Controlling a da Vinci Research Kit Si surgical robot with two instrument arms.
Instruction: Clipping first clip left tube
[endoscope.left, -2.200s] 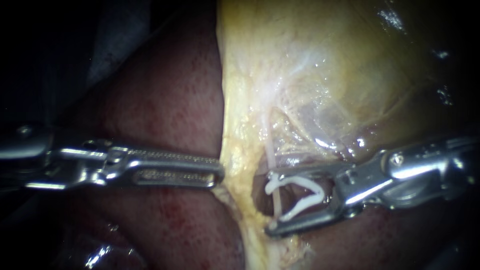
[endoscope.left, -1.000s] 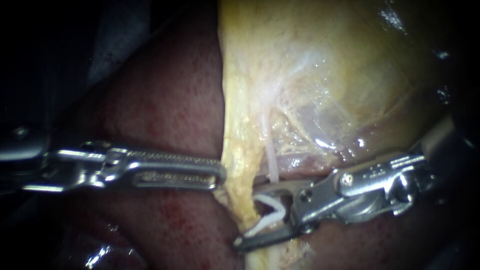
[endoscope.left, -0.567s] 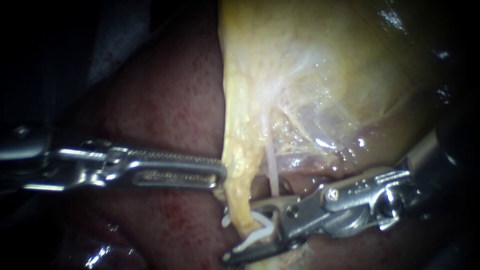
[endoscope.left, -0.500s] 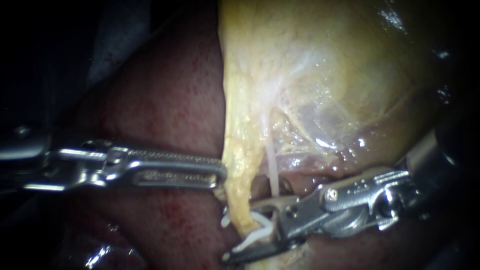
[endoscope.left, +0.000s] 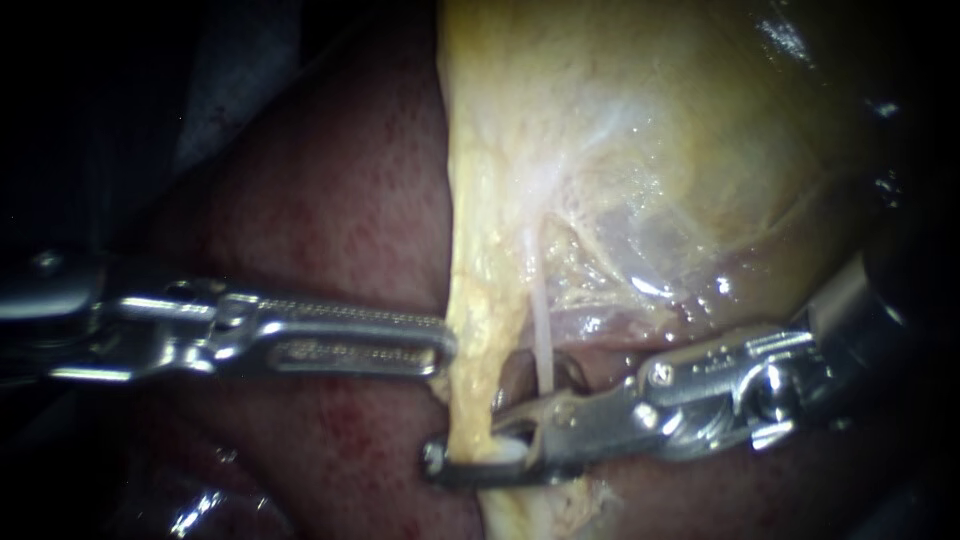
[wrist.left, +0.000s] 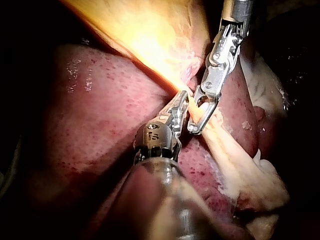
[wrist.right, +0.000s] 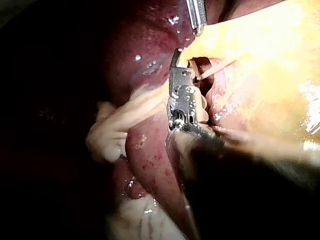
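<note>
In the endoscope view the left instrument (endoscope.left: 440, 345) comes in level over the dark red liver (endoscope.left: 330, 200). Its jaws lie together, and their tip pinches the edge of the left tube (endoscope.left: 472, 395), a yellow strand that hangs from the gallbladder (endoscope.left: 650, 150). The right instrument (endoscope.left: 450, 462) crosses under this strand. Its jaws are narrow and pressed on a white clip (endoscope.left: 508, 452), which sits around the left tube. A thin pale tube (endoscope.left: 542, 335) runs down just beside it and ends at the upper jaw.

In the left wrist view the left instrument (wrist.left: 181, 100) grips the strand (wrist.left: 200, 114), and the right instrument (wrist.left: 192, 129) meets it from the opposite side, its jaw tips just beside the left ones.

In the right wrist view the right instrument (wrist.right: 176, 57) reaches to the yellow tissue. The clip is not visible here. The left instrument (wrist.right: 197, 15) is just ahead of it.
</note>
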